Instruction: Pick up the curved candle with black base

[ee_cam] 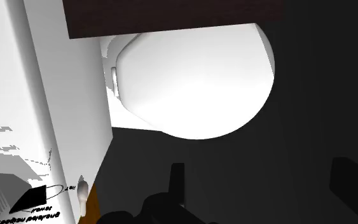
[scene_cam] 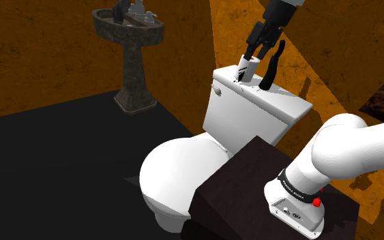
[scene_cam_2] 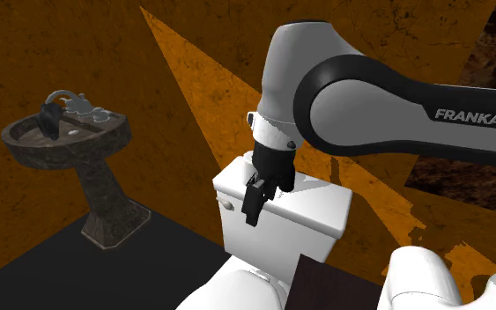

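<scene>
— Where does the candle (scene_cam: 245, 69) sit in the shoulder view?
— On the toilet's tank lid (scene_cam: 282, 103), at the lid's end toward that view's left. It is a tall, curved black thing. Its long axis leans, the top tipped up and to the view's right, toward the gripper (scene_cam: 263, 49). A short white cylinder stands just beside it.
— And the arm (scene_cam: 350, 146)?
— It rises from the stand (scene_cam: 248, 177), and the hand points down from the top edge.
— The second exterior view?
— The arm bends downward from the right, and the gripper (scene_cam_2: 255, 204) hangs at the tank's (scene_cam_2: 321, 216) front corner.
— The wrist view?
— The fingers (ee_cam: 177, 181) stand wide apart, holding nothing, with the toilet bowl (ee_cam: 196, 76) beyond them.
</scene>
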Action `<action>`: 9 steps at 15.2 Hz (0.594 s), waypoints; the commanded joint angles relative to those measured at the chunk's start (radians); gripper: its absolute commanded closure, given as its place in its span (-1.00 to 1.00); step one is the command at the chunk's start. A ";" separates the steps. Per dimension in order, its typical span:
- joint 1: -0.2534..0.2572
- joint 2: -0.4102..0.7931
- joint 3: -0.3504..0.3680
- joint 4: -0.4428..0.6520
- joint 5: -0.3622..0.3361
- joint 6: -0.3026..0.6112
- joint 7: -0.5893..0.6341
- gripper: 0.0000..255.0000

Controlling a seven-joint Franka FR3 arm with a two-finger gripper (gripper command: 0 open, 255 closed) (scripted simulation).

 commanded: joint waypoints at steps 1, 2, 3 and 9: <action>0.000 0.000 0.000 0.000 0.000 0.000 0.000 -1.00; -0.009 0.012 -0.018 0.011 -0.016 -0.002 -0.018 -1.00; -0.018 0.025 -0.035 0.022 -0.032 -0.004 -0.037 -1.00; -0.063 0.117 -0.137 0.110 -0.119 -0.011 -0.145 -1.00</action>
